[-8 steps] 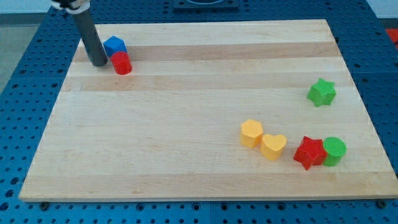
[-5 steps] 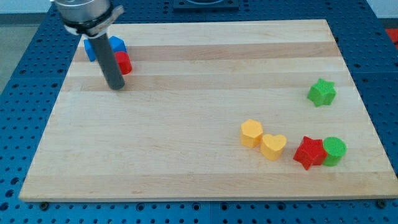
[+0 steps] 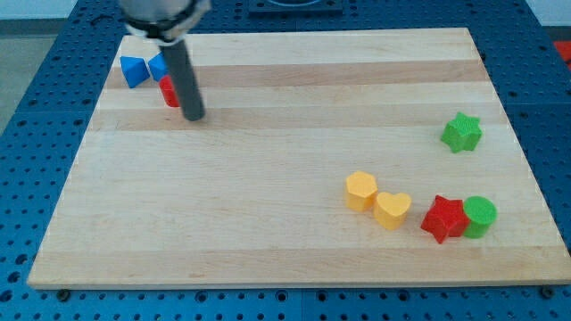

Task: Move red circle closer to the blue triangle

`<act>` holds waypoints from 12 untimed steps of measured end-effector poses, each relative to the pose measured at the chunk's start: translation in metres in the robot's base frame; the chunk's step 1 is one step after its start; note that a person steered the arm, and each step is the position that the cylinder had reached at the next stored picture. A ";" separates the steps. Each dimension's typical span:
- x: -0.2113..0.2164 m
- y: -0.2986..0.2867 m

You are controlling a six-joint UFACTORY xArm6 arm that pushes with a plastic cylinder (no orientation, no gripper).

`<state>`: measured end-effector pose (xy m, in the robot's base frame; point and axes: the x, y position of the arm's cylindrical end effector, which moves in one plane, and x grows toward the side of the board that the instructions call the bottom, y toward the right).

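Note:
The red circle sits near the board's top left and is partly hidden behind my rod. The blue triangle lies just to its upper left. A second blue block sits between them, touching the red circle's top, mostly hidden by the rod. My tip rests on the board just right of and below the red circle, close to it.
A green star is at the view's right. A yellow block and a yellow heart lie at lower right, with a red star touching a green circle. The wooden board sits on a blue pegboard.
My tip moved from the left of the red circle, around below it, to its lower right. The blue triangle came into sight as the rod moved off it.

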<state>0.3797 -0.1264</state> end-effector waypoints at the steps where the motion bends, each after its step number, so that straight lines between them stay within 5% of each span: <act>1: 0.000 0.038; 9: -0.050 -0.086; 12: -0.056 -0.087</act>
<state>0.3233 -0.2130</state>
